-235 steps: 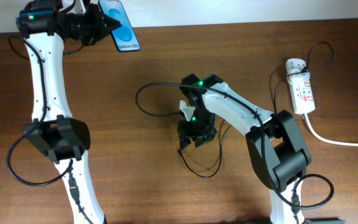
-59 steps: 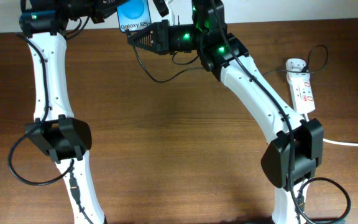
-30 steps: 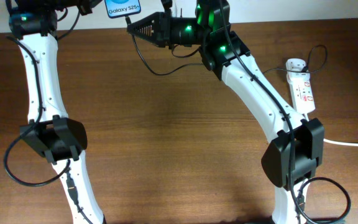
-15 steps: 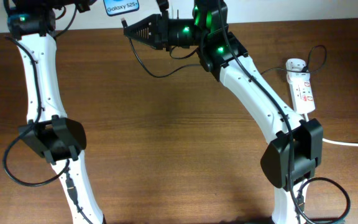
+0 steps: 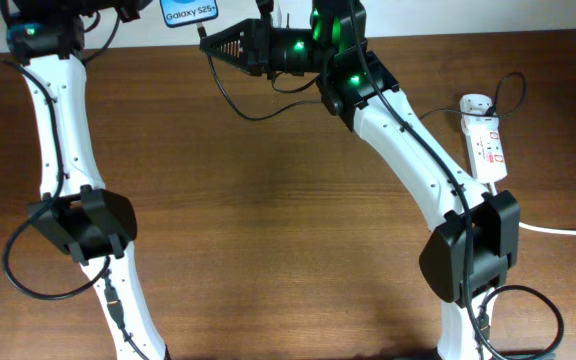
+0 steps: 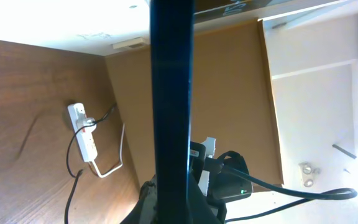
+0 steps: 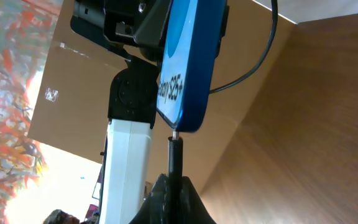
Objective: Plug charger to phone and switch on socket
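The phone (image 5: 190, 12), blue screen with white text, is held in the air at the far edge of the table, with my left gripper (image 5: 153, 8) shut on it. In the left wrist view the phone (image 6: 171, 93) shows edge-on, rising from the left gripper (image 6: 173, 199). My right gripper (image 5: 208, 45) is shut on the charger plug (image 7: 175, 155), whose metal tip sits right at the phone's (image 7: 188, 62) lower edge. The thin black charger cable (image 5: 243, 112) loops back over the table. The white socket (image 5: 486, 145) lies at the right, the white adapter (image 5: 473, 103) plugged into its far end.
A thick white cord (image 5: 538, 225) runs from the socket off the right edge. The socket (image 6: 84, 132) also shows far below in the left wrist view. Both arms' bases stand near the front edge. A pale wall lies behind the table.
The left arm has carried the phone a little up and to the left, toward the frame's top edge. The right gripper has brought the plug far up and leftward to the phone.
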